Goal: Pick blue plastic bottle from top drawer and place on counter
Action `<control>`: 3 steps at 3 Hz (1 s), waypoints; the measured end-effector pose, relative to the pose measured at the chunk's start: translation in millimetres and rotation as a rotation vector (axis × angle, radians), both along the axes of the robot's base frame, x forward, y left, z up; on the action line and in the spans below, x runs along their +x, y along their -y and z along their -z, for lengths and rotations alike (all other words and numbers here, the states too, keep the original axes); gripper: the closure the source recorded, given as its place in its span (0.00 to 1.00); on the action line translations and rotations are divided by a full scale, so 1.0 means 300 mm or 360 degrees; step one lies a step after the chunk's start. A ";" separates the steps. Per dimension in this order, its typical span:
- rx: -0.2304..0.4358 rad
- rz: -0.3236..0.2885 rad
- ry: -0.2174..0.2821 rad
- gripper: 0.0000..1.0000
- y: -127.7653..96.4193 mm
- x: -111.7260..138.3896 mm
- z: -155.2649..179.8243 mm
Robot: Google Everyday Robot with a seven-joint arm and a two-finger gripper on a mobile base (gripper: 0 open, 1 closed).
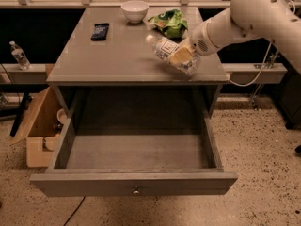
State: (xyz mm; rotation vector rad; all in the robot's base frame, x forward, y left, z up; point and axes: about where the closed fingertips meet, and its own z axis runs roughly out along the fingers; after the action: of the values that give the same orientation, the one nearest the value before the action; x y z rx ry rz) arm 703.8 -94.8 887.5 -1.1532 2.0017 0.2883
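over counter (117, 55), end effector (181, 58) clasps bottle (164, 46)

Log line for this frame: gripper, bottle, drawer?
gripper: shut on blue plastic bottle, over counter right side | bottle: tilted, cap up-left | top drawer: open

No legible text, even on bottle (164, 48)

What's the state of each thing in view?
top drawer: pulled open
blue plastic bottle: tilted, cap up-left, gripped
pincer: shut on the bottle, over the right of the counter
white bowl: upright
phone: lying flat
green bag: crumpled
side bottle: upright, capped
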 end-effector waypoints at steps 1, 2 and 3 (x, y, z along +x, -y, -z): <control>0.0010 0.0049 -0.0061 0.82 -0.023 0.082 0.039; 0.0019 0.0072 -0.0116 0.58 -0.042 0.146 0.073; 0.0034 0.0083 -0.0153 0.34 -0.057 0.193 0.094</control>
State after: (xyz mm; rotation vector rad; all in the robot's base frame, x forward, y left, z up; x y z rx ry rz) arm 761.8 -77.8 859.3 -1.0904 2.1036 0.3434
